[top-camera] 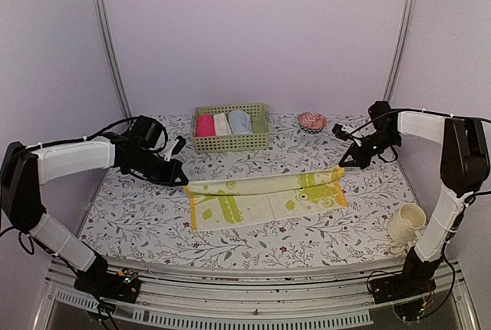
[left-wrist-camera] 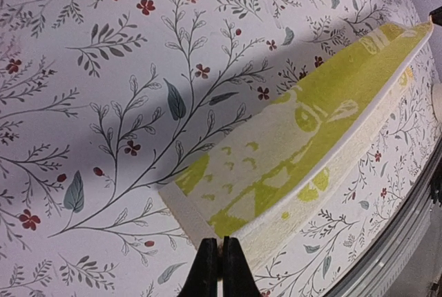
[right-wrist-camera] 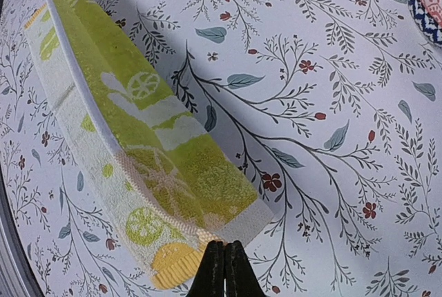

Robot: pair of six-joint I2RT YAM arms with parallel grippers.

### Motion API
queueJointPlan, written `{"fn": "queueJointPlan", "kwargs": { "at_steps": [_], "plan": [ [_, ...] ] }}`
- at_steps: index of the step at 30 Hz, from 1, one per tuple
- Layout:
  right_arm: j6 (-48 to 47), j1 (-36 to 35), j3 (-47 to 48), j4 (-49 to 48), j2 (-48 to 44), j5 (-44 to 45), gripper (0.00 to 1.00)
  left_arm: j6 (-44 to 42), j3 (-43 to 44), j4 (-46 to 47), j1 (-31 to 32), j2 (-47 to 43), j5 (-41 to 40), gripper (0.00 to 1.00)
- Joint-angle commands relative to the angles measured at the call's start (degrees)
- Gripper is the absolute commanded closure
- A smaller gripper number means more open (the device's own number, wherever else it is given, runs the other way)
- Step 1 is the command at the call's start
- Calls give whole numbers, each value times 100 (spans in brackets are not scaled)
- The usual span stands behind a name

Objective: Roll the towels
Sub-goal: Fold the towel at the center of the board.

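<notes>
Floral tablecloth (top-camera: 153, 215) covers table. Green basket (top-camera: 230, 143) at far side, middle; pink roll (top-camera: 205, 125) at its left end, cream roll (top-camera: 222, 123) just beside, touching. Red patterned bowl (top-camera: 311, 121) right of basket, apart. Cream cup (top-camera: 406, 223) on its side near right front edge.

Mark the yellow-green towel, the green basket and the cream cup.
yellow-green towel (top-camera: 265, 201), top external view, middle of the spread cloth.
green basket (top-camera: 230, 143), top external view, its front wall.
cream cup (top-camera: 404, 227), top external view, its side wall.
</notes>
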State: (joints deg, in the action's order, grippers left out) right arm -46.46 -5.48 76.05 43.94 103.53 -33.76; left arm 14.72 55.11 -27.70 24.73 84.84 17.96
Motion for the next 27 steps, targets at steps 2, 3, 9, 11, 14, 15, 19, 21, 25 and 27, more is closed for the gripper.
{"fn": "queueJointPlan", "kwargs": {
  "at_steps": [2, 3, 9, 11, 14, 15, 19, 21, 25, 27],
  "plan": [
    [-637, 43, -275, 405, -327, -160, 97, -86, -197, -409, -21, -5, 245, 100],
    [-764, 38, -309, 449, -343, -186, 97, -91, -195, -444, -25, 19, 240, 100],
    [-965, 42, -551, 369, -355, -162, 97, -96, -128, -622, -19, 280, 220, 100],
    [-1010, 41, -620, 338, -356, -159, 97, -89, -130, -622, -13, 361, 314, 100],
    [-1048, 39, -754, 284, -332, -117, 97, -109, -146, -627, 10, 476, 525, 100],
    [-1070, 38, -793, 276, -319, -95, 97, -116, -154, -630, 20, 518, 545, 100],
    [-1173, 42, -914, 249, -299, -52, 97, -171, -166, -736, 58, 687, 550, 100],
    [-1272, 37, -1000, 227, -300, -27, 97, -138, -184, -812, 58, 765, 466, 100],
    [-1454, 38, -1224, 151, -258, 56, 97, -135, -221, -870, 73, 935, 562, 100],
    [-1499, 42, -1302, 80, -231, 116, 97, -141, -237, -843, 109, 976, 614, 100]
  ]
}}
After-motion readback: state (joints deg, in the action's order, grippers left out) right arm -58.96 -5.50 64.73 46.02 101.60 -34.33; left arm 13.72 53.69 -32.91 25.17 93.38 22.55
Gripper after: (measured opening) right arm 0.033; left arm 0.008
